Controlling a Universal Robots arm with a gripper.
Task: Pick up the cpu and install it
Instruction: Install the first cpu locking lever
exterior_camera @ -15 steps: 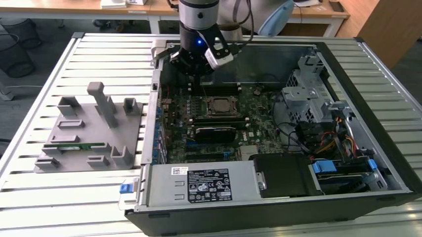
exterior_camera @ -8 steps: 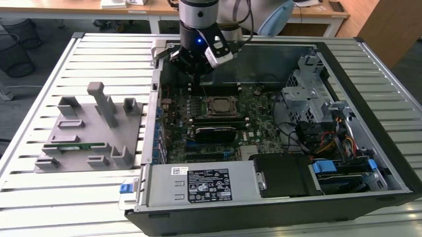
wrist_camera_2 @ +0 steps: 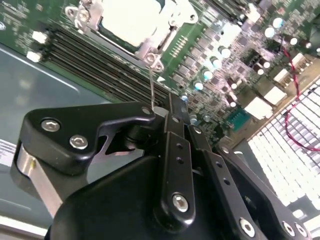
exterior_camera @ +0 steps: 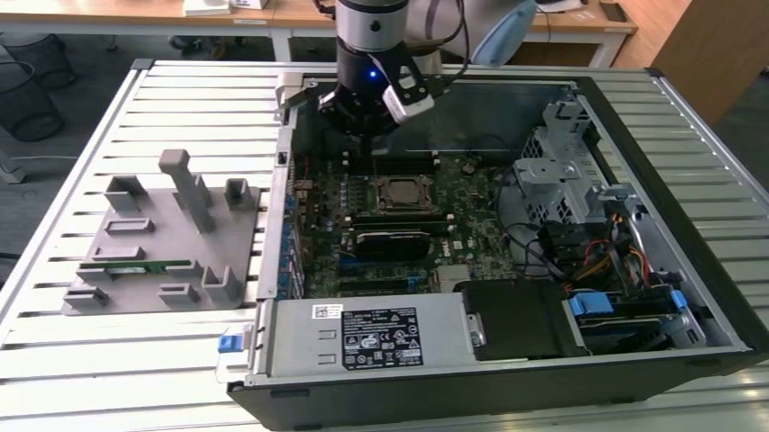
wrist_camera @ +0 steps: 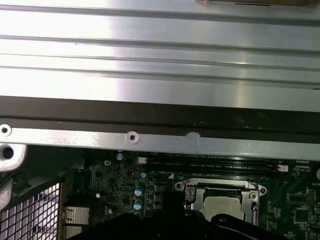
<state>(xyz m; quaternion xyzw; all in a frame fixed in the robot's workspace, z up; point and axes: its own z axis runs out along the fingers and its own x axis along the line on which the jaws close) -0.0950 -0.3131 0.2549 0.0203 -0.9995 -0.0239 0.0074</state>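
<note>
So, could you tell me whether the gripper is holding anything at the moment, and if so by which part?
It cannot be told. The cpu sits in its socket on the motherboard, with the gripper above the board beside it.

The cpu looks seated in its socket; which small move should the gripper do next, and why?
Probably swing the thin lever down toward the board to lock it. The cpu already lies flat inside the metal socket frame, and the lever rises from the frame's corner right up to the gripper.

A grey holder tray [exterior_camera: 162,243] is set on the slatted table [exterior_camera: 72,378], beside the open computer case [exterior_camera: 673,270]; a green memory stick [exterior_camera: 150,266] is laid in it.
</note>
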